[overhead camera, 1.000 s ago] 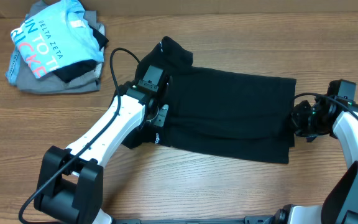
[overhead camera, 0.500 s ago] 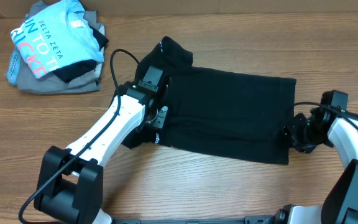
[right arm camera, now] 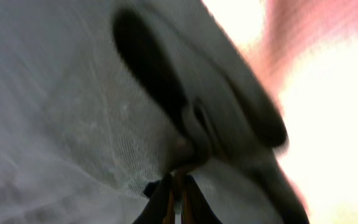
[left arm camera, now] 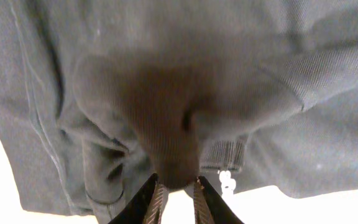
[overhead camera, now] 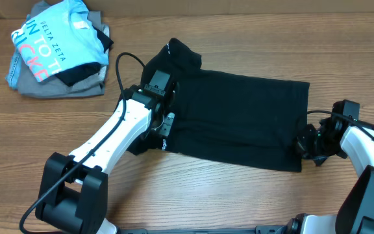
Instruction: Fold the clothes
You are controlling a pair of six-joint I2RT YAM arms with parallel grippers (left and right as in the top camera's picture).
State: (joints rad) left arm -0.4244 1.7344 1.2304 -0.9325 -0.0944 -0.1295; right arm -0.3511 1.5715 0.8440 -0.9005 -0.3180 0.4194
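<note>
Right fingers (right arm camera: 158, 205) nearer — T-shirt (overhead camera: 239, 117) hem between

Wooden table (overhead camera: 239, 195), black T-shirt (overhead camera: 245, 117) spread across its middle, grey folded garment (overhead camera: 57, 90) at far-left corner

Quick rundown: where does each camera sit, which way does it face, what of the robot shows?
Overhead: above the wooden table, facing down on the black soft-fabric T-shirt; both arms, left gripper, right gripper show.
Left wrist: on the left arm, facing along its fingers, part open at bunched shirt.
Right wrist: on the right arm, blurred; fingers pinch shirt fabric.
Shared: every view shows the shirt.
</note>
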